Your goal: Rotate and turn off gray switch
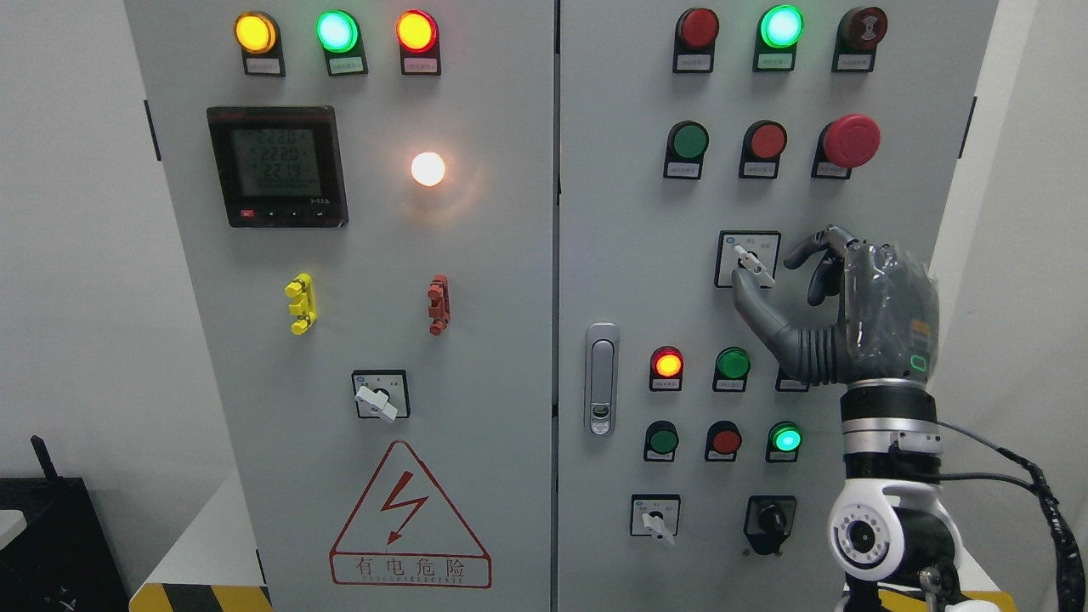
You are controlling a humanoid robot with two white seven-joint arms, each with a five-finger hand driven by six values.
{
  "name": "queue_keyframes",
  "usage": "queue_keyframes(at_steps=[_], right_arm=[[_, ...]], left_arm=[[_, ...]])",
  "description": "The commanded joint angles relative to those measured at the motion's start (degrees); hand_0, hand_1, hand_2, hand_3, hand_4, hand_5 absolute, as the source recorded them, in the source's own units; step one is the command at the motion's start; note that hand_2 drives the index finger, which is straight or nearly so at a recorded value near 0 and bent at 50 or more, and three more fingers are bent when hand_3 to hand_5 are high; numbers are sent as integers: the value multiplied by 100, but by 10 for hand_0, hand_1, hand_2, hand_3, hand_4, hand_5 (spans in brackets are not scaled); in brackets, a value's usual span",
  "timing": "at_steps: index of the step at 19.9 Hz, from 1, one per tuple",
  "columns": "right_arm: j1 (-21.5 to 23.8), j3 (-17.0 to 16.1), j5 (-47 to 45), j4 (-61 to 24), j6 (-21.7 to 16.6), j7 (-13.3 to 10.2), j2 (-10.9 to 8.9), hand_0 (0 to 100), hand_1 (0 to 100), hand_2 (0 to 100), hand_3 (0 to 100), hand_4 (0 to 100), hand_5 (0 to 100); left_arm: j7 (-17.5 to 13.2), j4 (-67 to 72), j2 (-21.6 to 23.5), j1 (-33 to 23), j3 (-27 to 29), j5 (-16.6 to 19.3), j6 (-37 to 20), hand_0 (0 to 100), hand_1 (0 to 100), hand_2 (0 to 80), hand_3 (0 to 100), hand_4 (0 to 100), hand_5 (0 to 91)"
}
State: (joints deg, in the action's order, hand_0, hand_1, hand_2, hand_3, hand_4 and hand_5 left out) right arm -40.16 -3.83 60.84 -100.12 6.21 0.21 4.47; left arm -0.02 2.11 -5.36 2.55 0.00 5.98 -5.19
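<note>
The gray rotary switch (751, 262) sits on a white square plate in the right door of the cabinet, its handle slanting from upper left to lower right. My right hand (763, 270) is raised in front of that door, just right of and below the switch. The thumb tip reaches the lower left corner of the plate, at the handle's base. The other fingers (814, 255) are bent and hover off the plate's right edge, apart from the handle. The hand holds nothing. My left arm does not show.
Two similar gray switches sit on the left door (377, 399) and at the lower right door (656, 520), beside a black knob (769, 518). Push buttons and lit lamps surround the hand; a red mushroom button (850, 140) juts out above it. The door latch (601, 378) is left of it.
</note>
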Motion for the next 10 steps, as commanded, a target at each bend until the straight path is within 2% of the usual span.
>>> queue_keyframes(at_steps=[1,10], right_arm=[[-36,22,59,89,3,15,-7,119,375,592,915,871,995],[-71,49,68,81,3,15,2,83,366,616,922,872,995]], left_arm=[[2,-1,0,0,185,0,0,120,389,0,0,0,0],[2,-1,0,0,185,0,0,120,389,0,0,0,0]])
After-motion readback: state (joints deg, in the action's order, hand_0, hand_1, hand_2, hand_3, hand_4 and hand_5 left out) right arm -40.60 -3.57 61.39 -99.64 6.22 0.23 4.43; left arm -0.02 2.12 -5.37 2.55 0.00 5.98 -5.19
